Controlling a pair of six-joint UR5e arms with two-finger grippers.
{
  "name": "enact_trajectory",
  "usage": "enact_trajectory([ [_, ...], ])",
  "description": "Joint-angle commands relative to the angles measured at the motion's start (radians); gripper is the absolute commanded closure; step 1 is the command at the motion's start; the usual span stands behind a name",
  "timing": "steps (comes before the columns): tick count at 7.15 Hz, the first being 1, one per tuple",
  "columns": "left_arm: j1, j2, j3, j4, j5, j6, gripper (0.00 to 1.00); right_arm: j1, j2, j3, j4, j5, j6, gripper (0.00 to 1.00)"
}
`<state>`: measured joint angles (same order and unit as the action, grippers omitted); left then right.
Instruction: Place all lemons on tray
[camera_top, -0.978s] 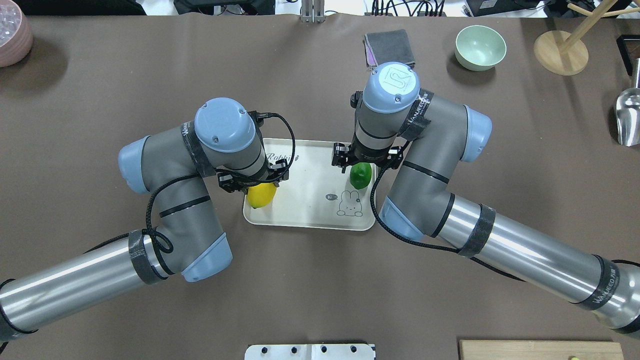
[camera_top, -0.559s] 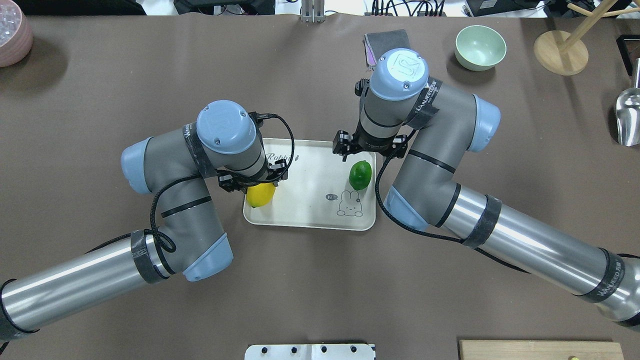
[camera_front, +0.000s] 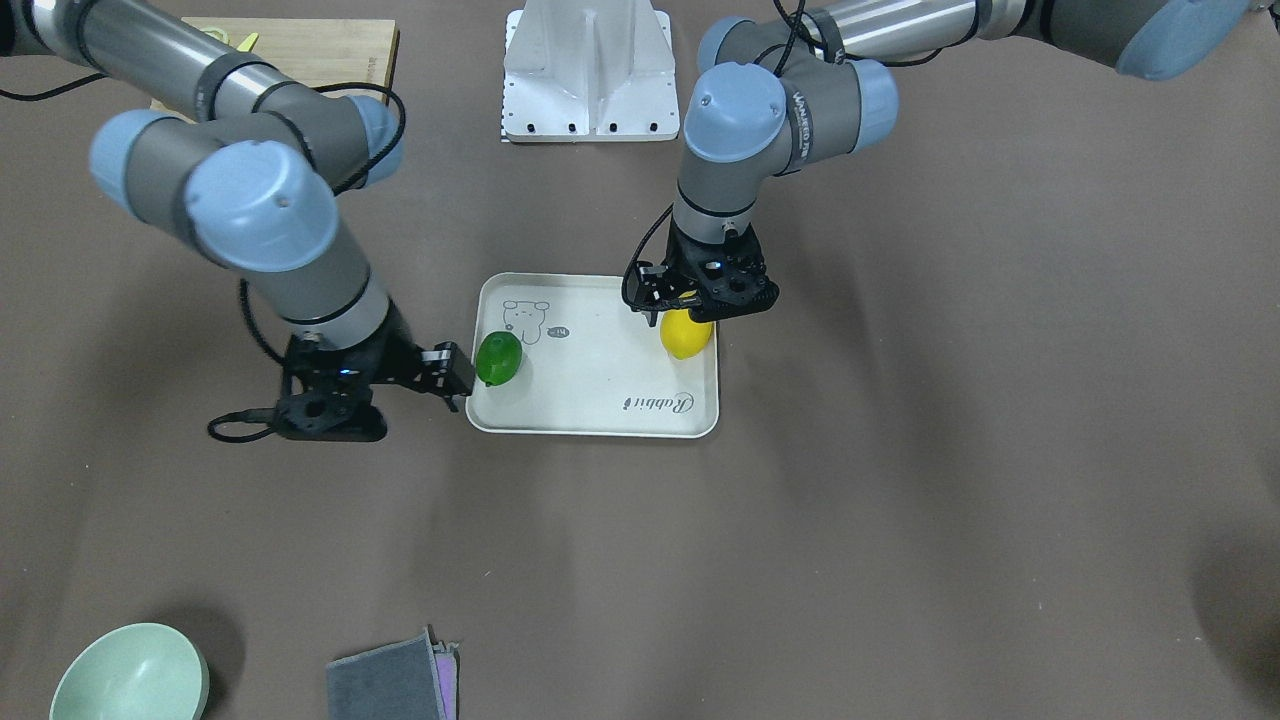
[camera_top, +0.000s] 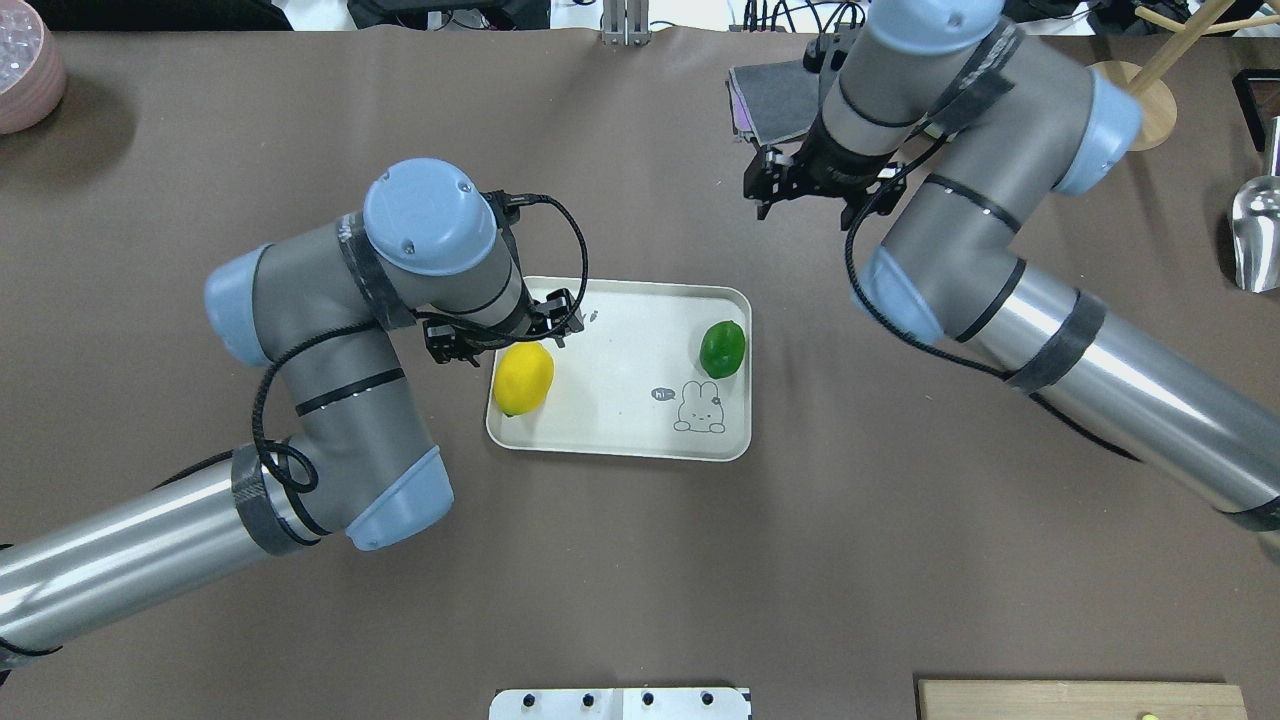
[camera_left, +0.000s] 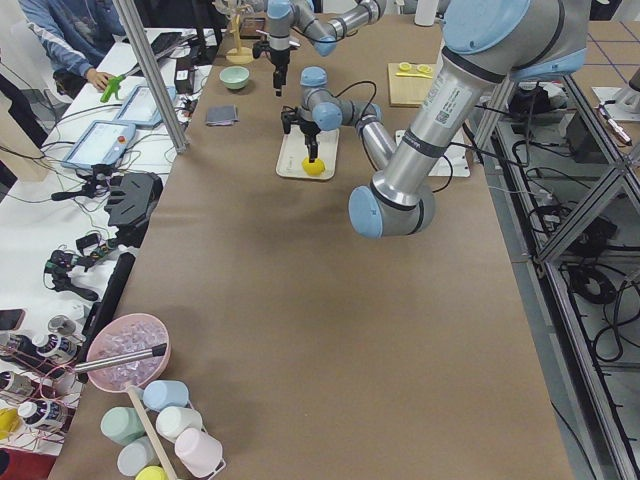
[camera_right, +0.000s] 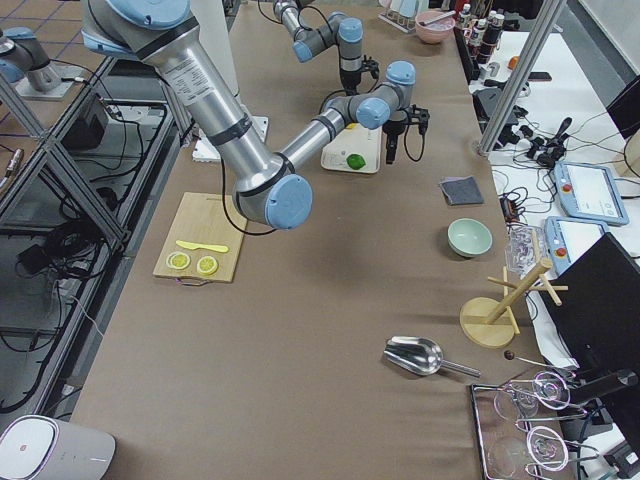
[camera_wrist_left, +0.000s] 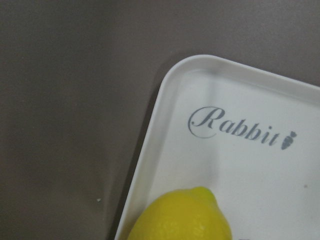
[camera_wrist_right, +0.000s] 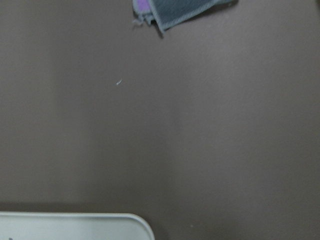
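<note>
The yellow lemon (camera_top: 523, 378) lies at the left end of the cream tray (camera_top: 620, 405), near its front corner. The green lemon (camera_top: 722, 348) lies at the tray's right end, by the bear drawing. My left gripper (camera_top: 503, 332) hangs open just above the yellow lemon's far tip and holds nothing. The left wrist view shows that lemon (camera_wrist_left: 185, 217) below the "Rabbit" script on the tray (camera_wrist_left: 240, 165). My right gripper (camera_top: 810, 190) is open and empty, raised beyond the tray's far right corner. In the front view the lemons (camera_front: 685, 335) (camera_front: 498, 358) rest free on the tray (camera_front: 600, 390).
A folded grey cloth (camera_top: 775, 100) lies just past the right gripper, and a pale green bowl (camera_top: 960, 95) is beside it. A wooden stand (camera_top: 1120, 105) and a metal scoop (camera_top: 1255, 235) are at the far right. A pink bowl (camera_top: 25, 70) is far left. A wooden cutting board (camera_top: 1080, 700) is at the near right.
My right gripper let go of the green lemon, rose and drew back toward the far right. My left gripper lifted off the yellow lemon. Both lemons stayed on the tray.
</note>
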<state>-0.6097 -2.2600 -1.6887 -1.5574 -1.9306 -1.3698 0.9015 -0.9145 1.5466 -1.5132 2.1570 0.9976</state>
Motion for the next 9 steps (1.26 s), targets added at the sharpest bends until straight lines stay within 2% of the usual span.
enact_trajectory([
  [1,-0.149,0.028,-0.132,0.132,-0.146,0.124,0.02,0.158,-0.143,0.055,0.002,0.101,-0.228,0.0],
  [3,-0.343,0.147,-0.181,0.135,-0.275,0.345,0.02,0.247,-0.315,0.107,0.005,0.11,-0.467,0.0],
  [6,-0.595,0.417,-0.195,0.134,-0.344,0.703,0.02,0.397,-0.51,0.1,0.005,0.135,-0.793,0.0],
  [7,-0.661,0.485,-0.18,0.137,-0.343,0.822,0.02,0.437,-0.553,0.099,0.005,0.139,-0.806,0.0],
  [9,-0.76,0.577,-0.139,0.135,-0.344,0.935,0.02,0.512,-0.631,0.098,0.004,0.177,-0.839,0.0],
])
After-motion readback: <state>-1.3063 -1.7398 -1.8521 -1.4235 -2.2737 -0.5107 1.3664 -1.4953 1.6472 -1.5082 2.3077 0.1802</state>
